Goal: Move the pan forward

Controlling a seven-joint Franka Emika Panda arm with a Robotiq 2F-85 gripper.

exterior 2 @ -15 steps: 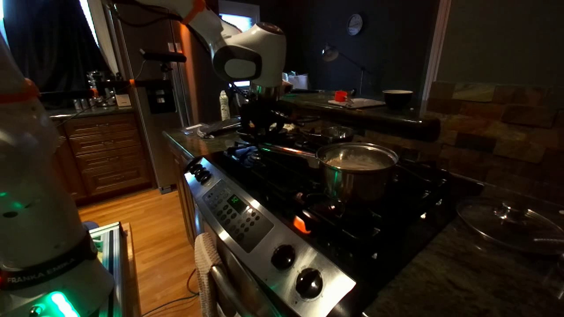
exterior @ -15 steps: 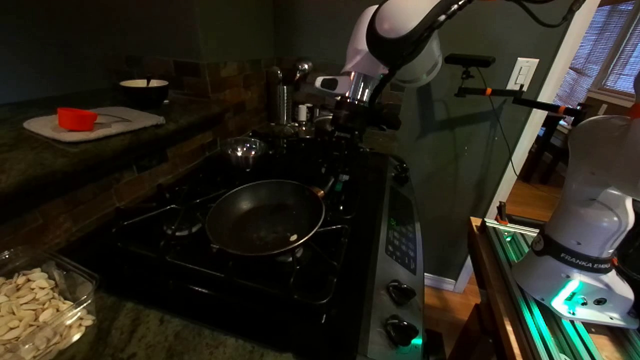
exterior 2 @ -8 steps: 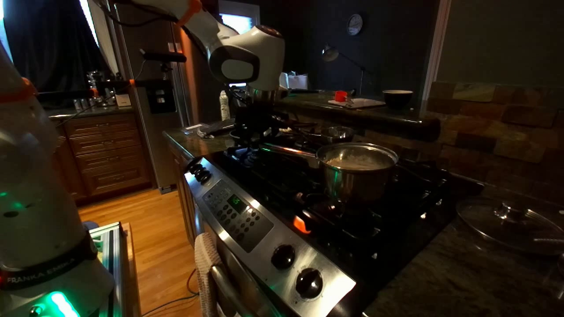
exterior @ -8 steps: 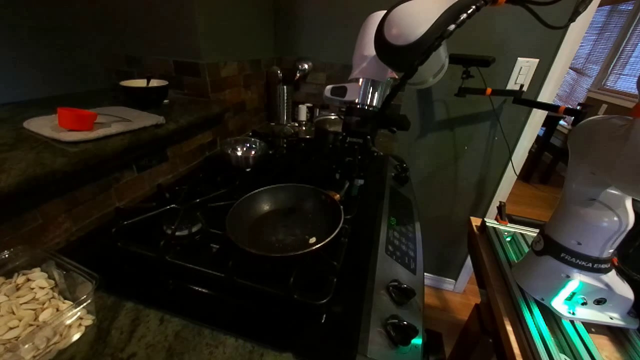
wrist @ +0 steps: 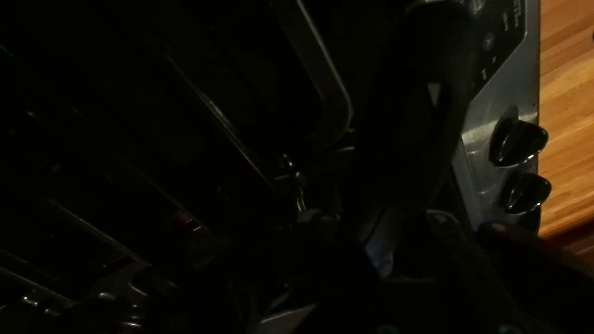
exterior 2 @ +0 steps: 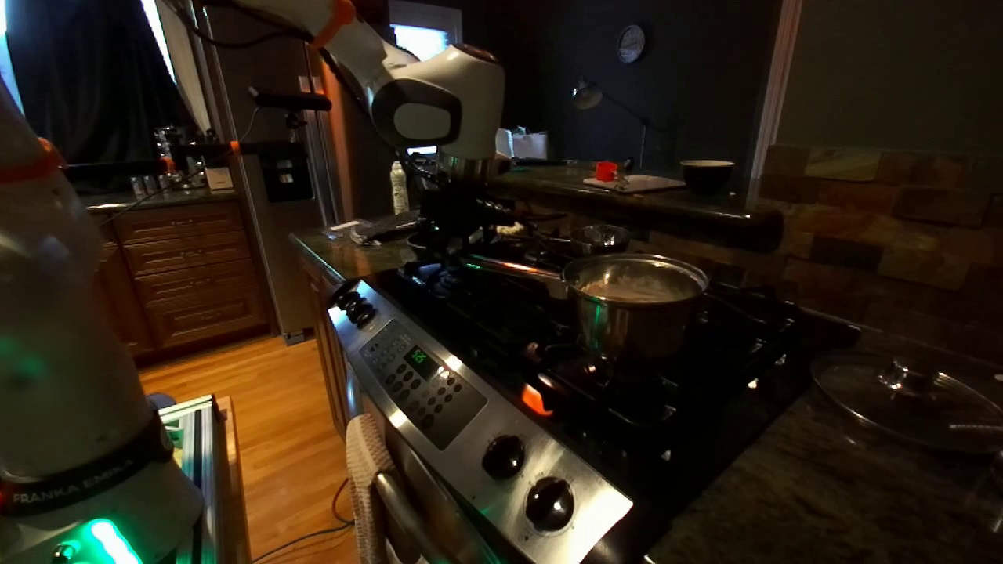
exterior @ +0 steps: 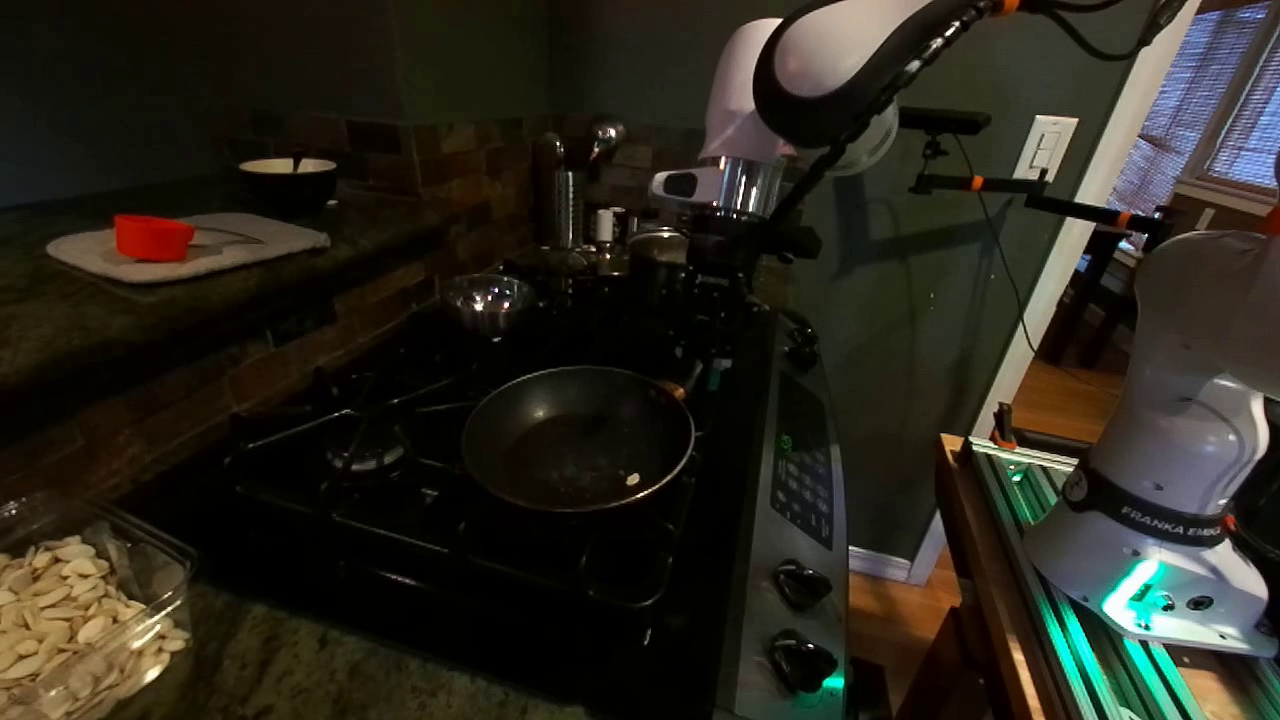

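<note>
The pan (exterior: 578,440), dark, round and shallow, rests on the stove grates in an exterior view, with a small pale piece in it. Its handle points away from that camera toward my gripper (exterior: 706,362). In an exterior view the pan (exterior 2: 419,244) is mostly hidden behind my gripper (exterior 2: 450,262). In the dark wrist view the pan's handle (wrist: 413,102) runs down between the fingers of my gripper (wrist: 377,220). My gripper appears shut on the handle, and pan and gripper have shifted together. The finger contact itself is too dark to see clearly.
A tall metal pot (exterior 2: 636,313) stands on the stove, its long handle reaching toward my gripper. A small shiny steel saucepan (exterior: 490,300) sits at the back. Knobs (exterior: 803,585) line the stove front. A seed container (exterior: 80,610) and a glass lid (exterior 2: 901,399) lie on the counters.
The pan and my gripper have moved together toward the stove's knob side, to the right in an exterior view. Most of this came in the first half second; lately they moved only slightly.
</note>
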